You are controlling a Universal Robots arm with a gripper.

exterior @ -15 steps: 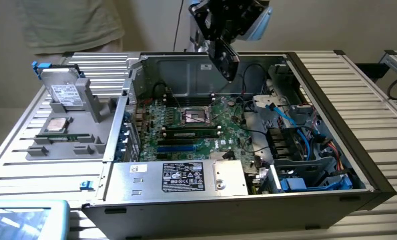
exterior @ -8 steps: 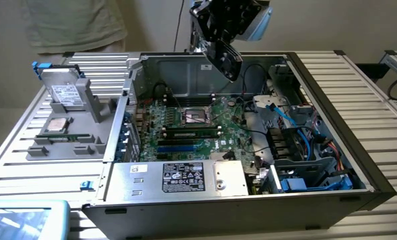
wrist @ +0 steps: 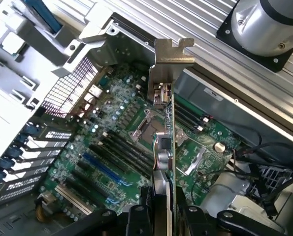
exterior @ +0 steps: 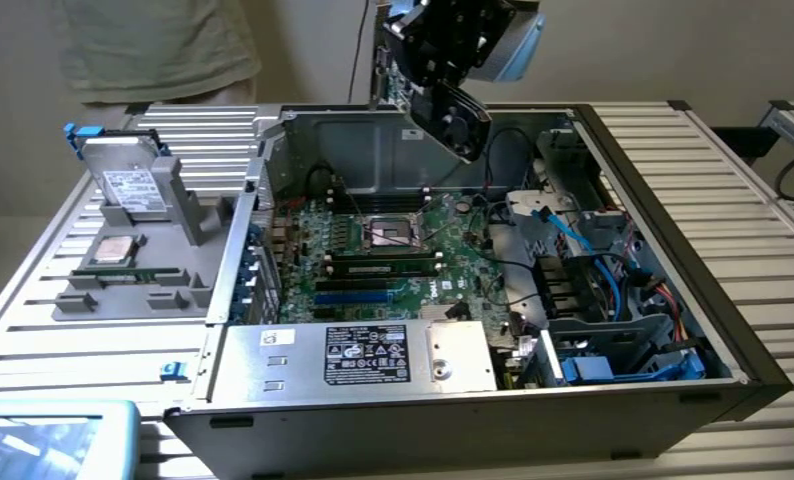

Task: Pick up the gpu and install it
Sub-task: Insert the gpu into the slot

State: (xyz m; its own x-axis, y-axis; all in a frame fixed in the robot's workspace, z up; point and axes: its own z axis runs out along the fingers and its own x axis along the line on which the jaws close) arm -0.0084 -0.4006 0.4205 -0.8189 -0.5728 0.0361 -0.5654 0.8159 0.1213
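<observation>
The gpu hangs tilted above the computer case, high over the motherboard. The gripper is half closed and clamps its two faces. On the exterior view's left, a hard drive stands in a grey tray. I think the silver bracket may strike the rear case wall, or the tilted card may miss its slot. The power supply label cannot be read.

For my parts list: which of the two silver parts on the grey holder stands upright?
The hard drive in the tall bracket stands upright; the other silver part, nearer the camera, lies flat.
</observation>
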